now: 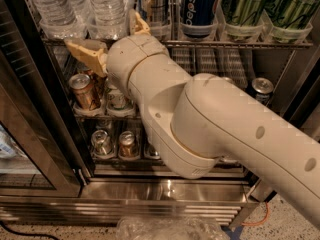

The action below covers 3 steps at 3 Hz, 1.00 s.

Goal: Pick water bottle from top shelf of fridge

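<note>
In the fridge (pixel 165 191), with the top shelf (pixel 235 43) level with the open, empty hand (pixel 102 31) and the water bottle (pixel 106 6) standing just above and between its spread fingers (pixel 85 54), best raise the hand squarely to straddle the ribbed body, clear of the neighbouring bottle (pixel 50 9) to its left, before closing.

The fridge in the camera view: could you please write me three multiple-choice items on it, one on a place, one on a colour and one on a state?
1. Where is the gripper? A at the louvred base; B at the top shelf's front edge, by the water bottles; C outside the fridge.
2. What colour is the Pepsi can? A blue; B red; C white.
3. How do the gripper's fingers stand? A shut on a water bottle; B shut on the Pepsi can; C apart.
B: it sits at the bottles' bases. A: its wrap is blue. C: a wide gap parts them.
</note>
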Each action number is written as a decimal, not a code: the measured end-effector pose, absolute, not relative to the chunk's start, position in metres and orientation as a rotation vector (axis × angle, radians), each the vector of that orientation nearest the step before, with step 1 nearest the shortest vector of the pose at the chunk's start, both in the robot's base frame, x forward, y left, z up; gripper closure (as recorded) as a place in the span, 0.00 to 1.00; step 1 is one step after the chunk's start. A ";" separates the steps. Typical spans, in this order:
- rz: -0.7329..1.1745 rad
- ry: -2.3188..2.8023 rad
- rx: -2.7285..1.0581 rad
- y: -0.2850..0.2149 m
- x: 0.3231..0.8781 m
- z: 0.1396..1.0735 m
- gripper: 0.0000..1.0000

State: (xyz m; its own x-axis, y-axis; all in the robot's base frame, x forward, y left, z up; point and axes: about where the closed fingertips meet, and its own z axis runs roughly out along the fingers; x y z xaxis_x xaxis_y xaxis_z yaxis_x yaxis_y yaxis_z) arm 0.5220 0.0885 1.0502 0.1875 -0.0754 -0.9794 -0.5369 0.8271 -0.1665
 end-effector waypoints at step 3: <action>0.348 1.359 -0.546 0.089 0.522 1.050 0.38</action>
State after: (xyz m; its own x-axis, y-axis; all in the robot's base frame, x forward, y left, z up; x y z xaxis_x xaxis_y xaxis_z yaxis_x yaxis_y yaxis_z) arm 0.5222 0.0887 1.0505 0.1879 -0.0753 -0.9793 -0.5368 0.8271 -0.1666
